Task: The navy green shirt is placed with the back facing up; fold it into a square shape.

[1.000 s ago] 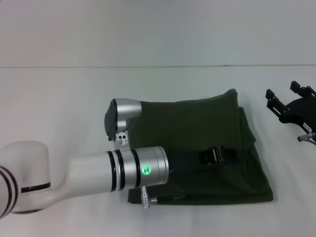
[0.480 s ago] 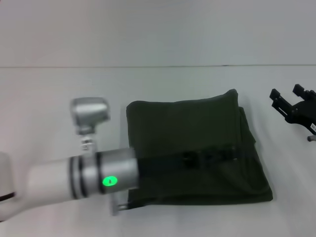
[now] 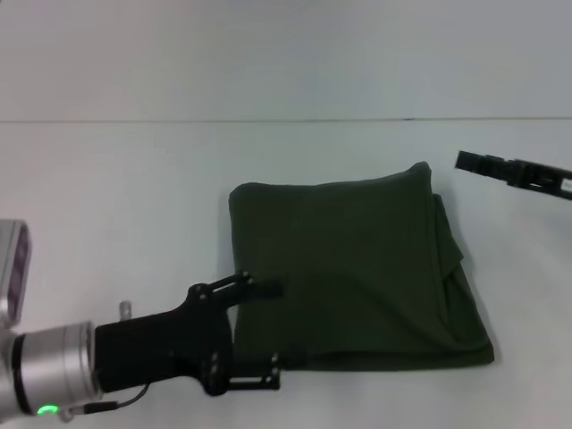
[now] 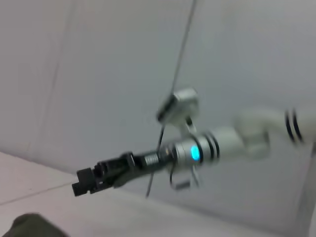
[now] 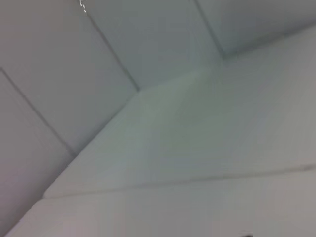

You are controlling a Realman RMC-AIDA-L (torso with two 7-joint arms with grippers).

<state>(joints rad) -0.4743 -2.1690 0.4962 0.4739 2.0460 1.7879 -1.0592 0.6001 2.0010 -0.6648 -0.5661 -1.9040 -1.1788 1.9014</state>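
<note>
Navy green shirt (image 3: 353,268) folded squarish – plain, flat, left gripper (image 3: 268,335) spread, empty, right gripper (image 3: 474,164) jaws unclear

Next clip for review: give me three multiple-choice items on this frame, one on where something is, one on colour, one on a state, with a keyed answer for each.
1. Where is the left hand?
A. Pressed on the shirt's middle
B. At the shirt's near left corner
C. Beyond the shirt's far edge

2. What colour is the shirt?
A. Dark olive green
B. Bright red
C. White

3. What state is the shirt in?
A. Spread out flat with both sleeves out
B. Bunched into a ball
C. Folded into a rough square

Answers:
1 B: in the head view the left hand sits at the near left corner of the navy green shirt, its fingers apart; the right hand is off past the far right corner.
2 A: the cloth is dark olive green on the white table.
3 C: it lies as a compact square with layered edges along its right side, no sleeves out.
</note>
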